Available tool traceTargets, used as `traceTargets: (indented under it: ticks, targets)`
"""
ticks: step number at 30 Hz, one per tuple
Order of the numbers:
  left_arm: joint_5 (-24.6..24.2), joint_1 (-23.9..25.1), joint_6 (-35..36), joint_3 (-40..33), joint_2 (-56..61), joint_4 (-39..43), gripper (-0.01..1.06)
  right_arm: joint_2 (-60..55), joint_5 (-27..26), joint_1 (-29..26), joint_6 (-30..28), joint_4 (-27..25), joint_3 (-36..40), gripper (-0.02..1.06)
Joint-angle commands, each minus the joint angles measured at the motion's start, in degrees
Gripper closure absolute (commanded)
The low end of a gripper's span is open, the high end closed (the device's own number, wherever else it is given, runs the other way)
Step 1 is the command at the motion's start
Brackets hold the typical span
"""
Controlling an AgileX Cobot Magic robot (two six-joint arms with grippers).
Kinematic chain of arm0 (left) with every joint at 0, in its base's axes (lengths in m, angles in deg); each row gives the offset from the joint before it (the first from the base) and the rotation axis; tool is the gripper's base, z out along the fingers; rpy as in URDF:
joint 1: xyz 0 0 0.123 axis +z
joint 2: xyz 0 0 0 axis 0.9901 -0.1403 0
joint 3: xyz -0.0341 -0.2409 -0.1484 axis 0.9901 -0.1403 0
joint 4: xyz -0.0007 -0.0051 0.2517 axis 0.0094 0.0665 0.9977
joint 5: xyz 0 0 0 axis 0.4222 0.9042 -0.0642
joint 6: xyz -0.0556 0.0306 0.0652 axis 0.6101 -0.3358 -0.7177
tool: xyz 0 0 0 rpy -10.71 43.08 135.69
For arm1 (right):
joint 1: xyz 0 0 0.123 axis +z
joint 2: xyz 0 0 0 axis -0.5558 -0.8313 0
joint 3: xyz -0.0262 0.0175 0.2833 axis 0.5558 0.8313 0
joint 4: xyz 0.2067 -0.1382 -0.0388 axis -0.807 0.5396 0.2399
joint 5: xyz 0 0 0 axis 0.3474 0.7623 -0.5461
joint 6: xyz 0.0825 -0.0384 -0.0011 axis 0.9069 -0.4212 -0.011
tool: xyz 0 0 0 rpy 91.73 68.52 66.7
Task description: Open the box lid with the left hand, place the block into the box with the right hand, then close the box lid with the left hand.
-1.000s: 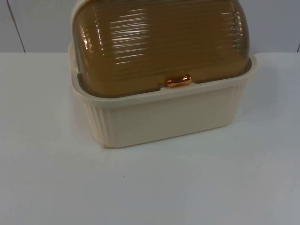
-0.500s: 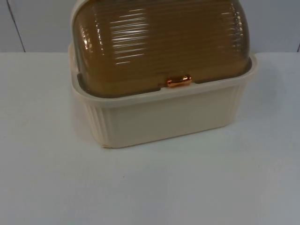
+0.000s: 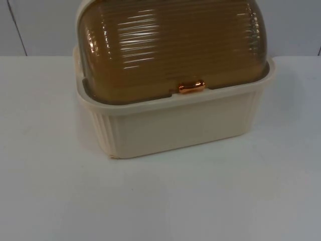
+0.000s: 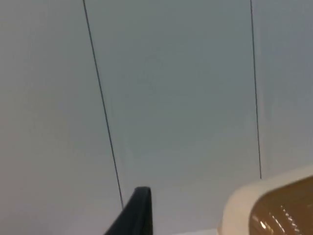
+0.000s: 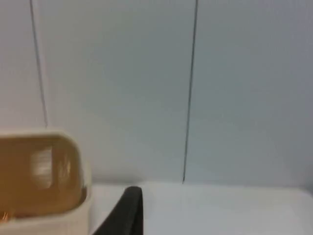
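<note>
- Sitting at the back of the white table (image 3: 160,201), against the grey partition wall (image 3: 40,25), is the cream box (image 3: 175,125), ribbed at its left end
- Its amber ribbed lid (image 3: 170,45) is down, seated inside the box rim, with the copper handle (image 3: 191,87) at the middle of the lid's front edge
- From the top view I see no block on the table in front of the box
- Left gripper (image 4: 134,215): I see one black fingertip (image 4: 137,210), raised and facing the partition wall; a corner of the box rim and lid lies near it, apart, not touching
- Right gripper (image 5: 124,213): one black fingertip (image 5: 128,208), also facing the wall over the table's far edge; the box's end with the amber lid sits just beside it, with no contact visible
- With a single fingertip visible on each, I cannot tell whether either gripper's jaws are apart or together
</note>
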Motion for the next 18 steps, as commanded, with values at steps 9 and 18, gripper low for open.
traceTargets:
  ticks: [9, 18]
  targets:
    - [-4.1, -0.4, 1.0, -0.6, 0.1, -0.2, 0.0, 0.0, -0.9, 2.0, 3.1, -0.2, 12.6, 0.0]
    - [-9.7, -0.4, 3.3, -6.4, 0.1, 0.0, 0.0, 0.0, 2.0, 2.0, 4.9, -0.2, 21.2, 0.0]
